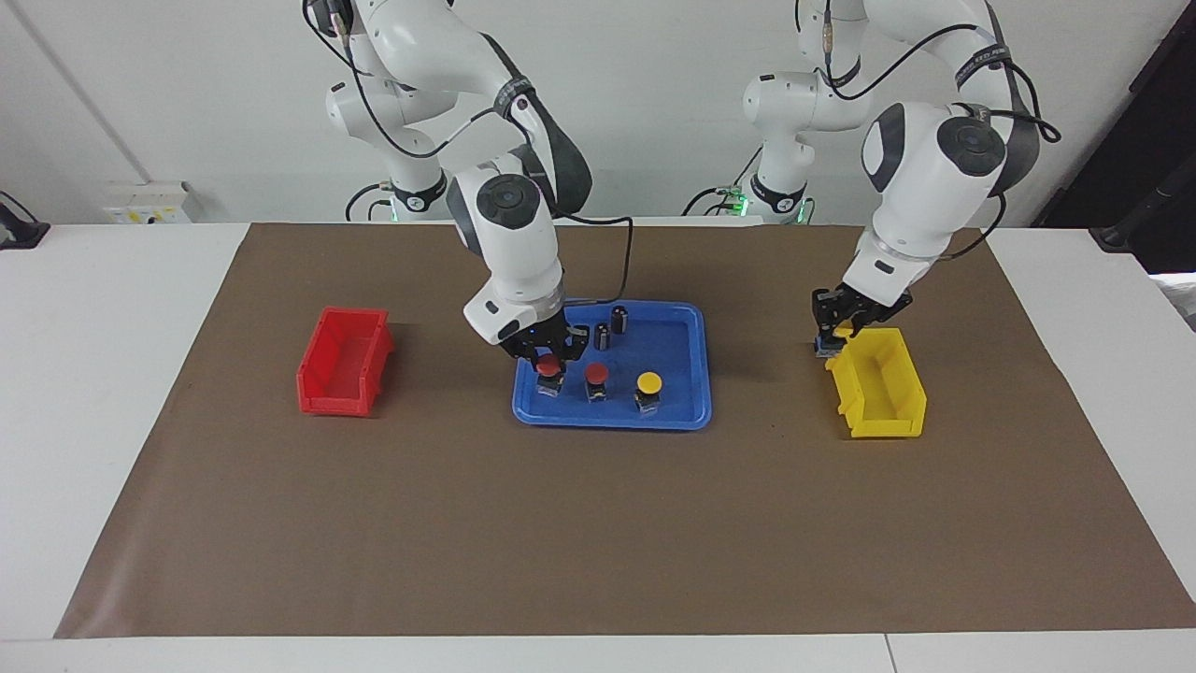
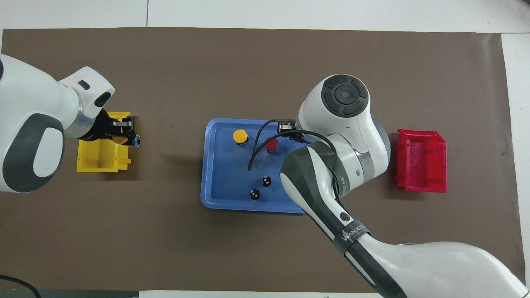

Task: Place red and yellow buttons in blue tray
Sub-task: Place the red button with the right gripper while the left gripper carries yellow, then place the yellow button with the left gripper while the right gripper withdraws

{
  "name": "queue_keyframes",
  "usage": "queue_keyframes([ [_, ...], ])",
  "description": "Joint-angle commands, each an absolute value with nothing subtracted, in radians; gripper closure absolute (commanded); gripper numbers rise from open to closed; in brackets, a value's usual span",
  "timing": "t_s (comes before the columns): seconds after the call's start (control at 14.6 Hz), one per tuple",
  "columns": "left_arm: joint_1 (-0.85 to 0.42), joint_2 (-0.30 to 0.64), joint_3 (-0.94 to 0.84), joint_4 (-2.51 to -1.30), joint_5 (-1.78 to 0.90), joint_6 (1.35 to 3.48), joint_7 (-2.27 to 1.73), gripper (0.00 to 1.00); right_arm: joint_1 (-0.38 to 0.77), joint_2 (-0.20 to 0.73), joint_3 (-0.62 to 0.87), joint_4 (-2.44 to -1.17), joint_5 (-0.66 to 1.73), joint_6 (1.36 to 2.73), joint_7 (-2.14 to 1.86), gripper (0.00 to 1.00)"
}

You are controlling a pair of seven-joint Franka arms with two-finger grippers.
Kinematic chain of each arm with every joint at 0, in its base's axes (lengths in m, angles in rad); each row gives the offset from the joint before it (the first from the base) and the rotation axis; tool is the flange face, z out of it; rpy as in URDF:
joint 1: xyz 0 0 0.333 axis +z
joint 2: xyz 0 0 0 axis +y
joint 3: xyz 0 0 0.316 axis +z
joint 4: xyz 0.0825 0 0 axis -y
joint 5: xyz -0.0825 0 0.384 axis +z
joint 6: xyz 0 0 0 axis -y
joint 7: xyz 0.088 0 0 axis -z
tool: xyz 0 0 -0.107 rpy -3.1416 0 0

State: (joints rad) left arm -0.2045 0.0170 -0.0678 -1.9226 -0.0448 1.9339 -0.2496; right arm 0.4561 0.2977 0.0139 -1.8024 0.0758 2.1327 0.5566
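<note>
Facing view
Worktop (image 1: 598,523): white, covered by a wide brown mat.
Blue tray (image 1: 687,407): lies at the middle of the mat, flat.
Buttons in tray: two stand upright in a row along the tray's edge farther from the robots, and a third is at the right hand's fingertips. The first red button (image 1: 548,368) is at the right arm's end, a second red button (image 1: 596,375) is in the middle, and a yellow button (image 1: 648,384) is at the left arm's end.
Dark cylinders (image 1: 619,320): two small capless ones stand in the tray, nearer the robots than the row.
Right hand (image 1: 551,360): above the tray, its dark fingers either side of the first red button; I cannot tell whether they touch it.
Left hand (image 1: 834,338): over the robots' end of the yellow bin (image 1: 878,383), fingers closed on the fourth button (image 1: 844,331), whose yellow cap shows between them.
Red bin (image 1: 343,360): sits alone toward the right arm's end of the worktop, well apart from the tray.

Overhead view
Blue tray (image 2: 215,165): central, partly covered by the right arm.
Visible in tray: the yellow button (image 2: 240,136), one red button (image 2: 271,144) beside it, and the two dark cylinders (image 2: 259,187) nearer the robots.
Right hand: hidden under its own wrist; the other red button cannot be seen.
Left hand (image 2: 131,138): at the edge of the yellow bin (image 2: 101,159), with a bit of yellow cap (image 2: 120,139) showing in its grip.
Red bin (image 2: 421,160): toward the right arm's end.
</note>
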Motion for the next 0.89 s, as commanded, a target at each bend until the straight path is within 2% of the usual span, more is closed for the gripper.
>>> queue_keyframes([
  [0.0,-0.297,0.018,-0.055,-1.965,-0.107,2.043,-0.313,0.98,0.463,0.278,0.011,-1.891,0.086,2.222,0.571,0.74],
  [0.2,-0.395,0.099,-0.054,-1.936,-0.144,2.166,-0.368,0.98,0.477,0.307,0.011,-1.894,0.086,2.232,0.584,0.59],
  [0.27,-0.420,0.116,-0.054,-1.936,-0.146,2.193,-0.370,0.98,0.476,0.307,0.011,-1.888,0.086,2.214,0.584,0.37],
  [0.34,-0.437,0.144,-0.054,-1.927,-0.146,2.210,-0.379,0.98,0.474,0.305,0.009,-1.878,0.080,2.194,0.584,0.25],
  [0.41,-0.458,0.168,-0.054,-1.904,-0.146,2.217,-0.385,0.98,0.468,0.301,0.006,-1.856,0.066,2.160,0.581,0.20],
  [0.48,-0.468,0.208,-0.052,-1.878,-0.146,2.217,-0.387,0.98,0.454,0.284,-0.001,-1.811,0.048,2.098,0.572,0.00],
  [0.68,-0.479,0.245,-0.054,-1.888,-0.143,2.262,-0.388,0.98,0.330,0.207,-0.005,-1.711,0.015,1.929,0.452,0.00],
  [0.82,-0.508,0.279,-0.051,-1.888,-0.143,2.287,-0.412,0.98,0.267,0.151,-0.006,-1.704,0.017,1.861,0.388,0.00],
])
